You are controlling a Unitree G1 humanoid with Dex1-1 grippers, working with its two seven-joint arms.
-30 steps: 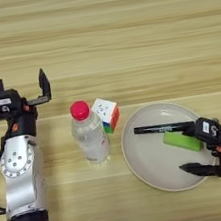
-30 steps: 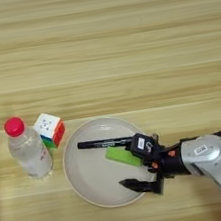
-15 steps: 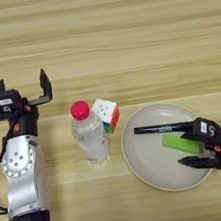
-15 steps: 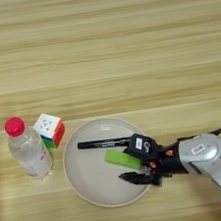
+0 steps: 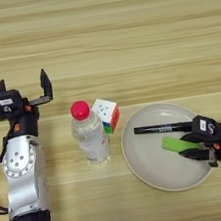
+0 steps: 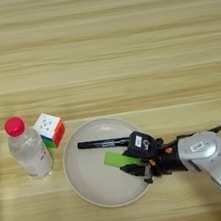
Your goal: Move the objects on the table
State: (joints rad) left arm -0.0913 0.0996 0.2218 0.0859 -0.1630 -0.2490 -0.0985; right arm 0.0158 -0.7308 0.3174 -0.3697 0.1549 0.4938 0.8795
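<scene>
A flat green block (image 5: 174, 145) lies in the cream plate (image 5: 158, 176), just below a slim black marker (image 5: 158, 129). My right gripper (image 6: 129, 158) reaches in from the right, its two fingers drawn in against the block's right end, one above and one below. A clear bottle (image 5: 90, 136) with a red cap stands upright left of the plate on the table (image 5: 120, 30). My left gripper (image 5: 23, 88) is parked at the left, open and holding nothing, well apart from the bottle.
A small multicoloured cube (image 5: 106, 114) sits between the bottle and the plate's upper left rim, close to both. Bare wood stretches across the whole far half of the table.
The right gripper's fingers have narrowed from a wide spread onto the green block's right end. The left arm, bottle, cube and marker have stayed put.
</scene>
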